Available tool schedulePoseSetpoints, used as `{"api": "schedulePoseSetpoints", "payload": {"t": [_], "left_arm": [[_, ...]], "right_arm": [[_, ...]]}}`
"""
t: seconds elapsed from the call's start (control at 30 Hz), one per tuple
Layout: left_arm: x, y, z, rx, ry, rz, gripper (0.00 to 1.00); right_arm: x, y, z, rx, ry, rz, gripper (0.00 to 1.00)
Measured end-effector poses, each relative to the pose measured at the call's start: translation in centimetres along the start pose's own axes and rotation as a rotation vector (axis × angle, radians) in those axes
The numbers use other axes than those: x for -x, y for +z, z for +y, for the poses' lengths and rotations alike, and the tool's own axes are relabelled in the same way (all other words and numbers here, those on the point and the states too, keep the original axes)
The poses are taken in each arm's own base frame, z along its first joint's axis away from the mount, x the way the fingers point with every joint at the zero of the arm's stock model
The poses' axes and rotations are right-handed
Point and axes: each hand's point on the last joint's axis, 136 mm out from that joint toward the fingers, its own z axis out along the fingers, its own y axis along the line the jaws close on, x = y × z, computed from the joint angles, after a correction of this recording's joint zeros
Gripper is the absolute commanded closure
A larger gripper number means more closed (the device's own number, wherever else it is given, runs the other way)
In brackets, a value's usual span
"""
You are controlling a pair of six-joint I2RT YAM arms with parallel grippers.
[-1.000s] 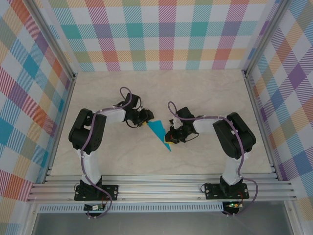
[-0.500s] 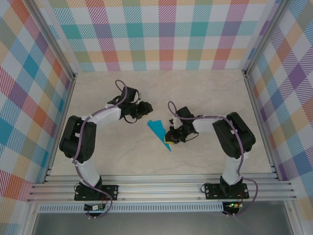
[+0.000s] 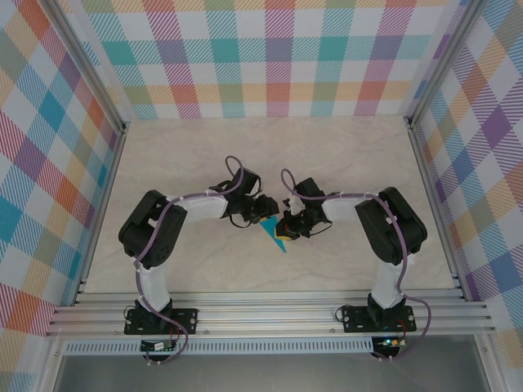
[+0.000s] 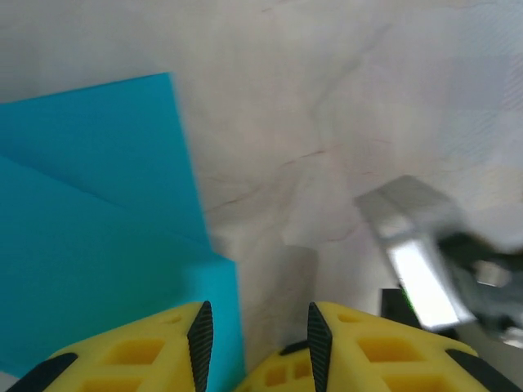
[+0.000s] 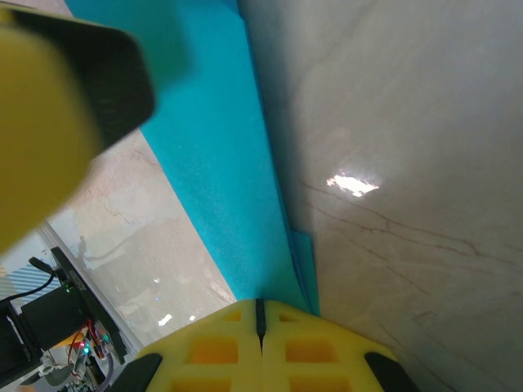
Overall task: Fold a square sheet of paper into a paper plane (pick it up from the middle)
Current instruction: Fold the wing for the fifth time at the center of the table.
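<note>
The folded teal paper (image 3: 275, 234) lies on the table as a narrow wedge with its tip toward the near edge. In the left wrist view the paper (image 4: 98, 229) shows layered folds with a straight right edge. My left gripper (image 3: 263, 214) hangs over the wide far end. Its jaws (image 4: 255, 343) stand apart with nothing between them, the left finger above the paper's edge. My right gripper (image 3: 285, 230) is shut, and its tips (image 5: 261, 314) rest at the paper's (image 5: 221, 163) layered edge. A blurred finger (image 5: 49, 114) of the left gripper is at top left there.
The pale marbled table (image 3: 351, 163) has room behind and to both sides. Plaid walls (image 3: 261, 57) close off the back and the sides. An aluminium rail (image 3: 270, 314) runs along the near edge by the arm bases.
My left gripper came right and nearer, and now covers the paper's wide end. Its jaws narrowed a little. The right gripper stayed put.
</note>
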Motion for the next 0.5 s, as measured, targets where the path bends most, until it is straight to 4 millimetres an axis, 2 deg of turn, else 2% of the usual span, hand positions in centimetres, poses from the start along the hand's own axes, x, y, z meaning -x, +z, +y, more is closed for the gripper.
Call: {"api": "schedulePoseSetpoints", "payload": {"t": [0.1,0.37,0.5], "left_arm": [[-0.4,0.5,1.1,0.020,-0.014,0.002,0.62],[-0.3,0.8,1.1,-0.013,-0.003,-0.018,0.63],[-0.3,0.8,1.0,-0.032,0.001,-0.025,0.63]], "right_arm": [[0.0,0.0,0.0,-0.001,-0.002,-0.003,0.99],[-0.2,-0.7,0.2,-0.019,0.003,-0.022,0.97],[-0.2,-1.7,1.5,0.002,-0.023,-0.045,0.96]]}}
